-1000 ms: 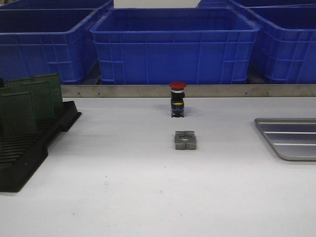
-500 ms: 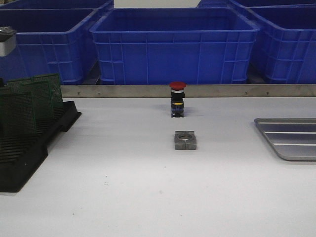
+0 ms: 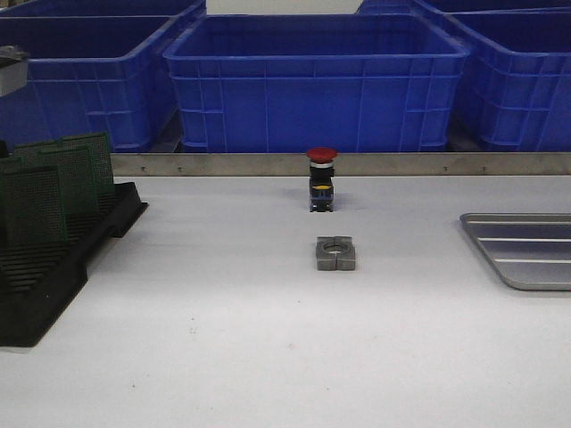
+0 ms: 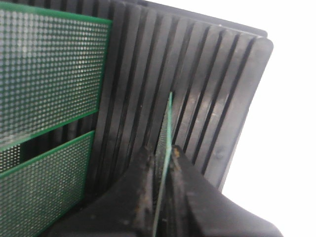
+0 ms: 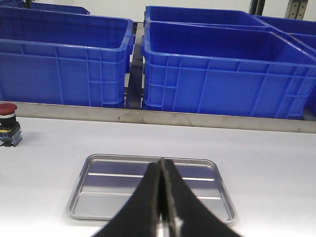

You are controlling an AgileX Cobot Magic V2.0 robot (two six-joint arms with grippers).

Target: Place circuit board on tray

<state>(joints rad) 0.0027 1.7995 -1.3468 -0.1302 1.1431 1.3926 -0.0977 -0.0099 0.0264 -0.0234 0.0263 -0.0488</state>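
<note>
In the left wrist view my left gripper [image 4: 162, 157] is shut on a thin green circuit board [image 4: 168, 123] seen edge-on, over the slots of the black rack [image 4: 212, 98]. More green boards [image 4: 49, 74] stand in the rack beside it. The front view shows that rack [image 3: 53, 259] at the left with boards [image 3: 36, 201] upright in it, and only a grey piece of the left arm [image 3: 11, 71] at the left edge. The silver ribbed tray [image 3: 526, 250] lies at the far right. My right gripper [image 5: 161, 170] is shut on nothing, hovering before the tray [image 5: 108, 182].
A red-topped push button [image 3: 321, 178] stands at the table's middle back, with a small grey metal block [image 3: 335, 253] in front of it. Big blue bins [image 3: 312, 80] line the far side behind a metal rail [image 3: 401, 164].
A grey piece of the left arm has come into the front view at the upper left edge. The boards in the rack, the tray and the right gripper look the same.
</note>
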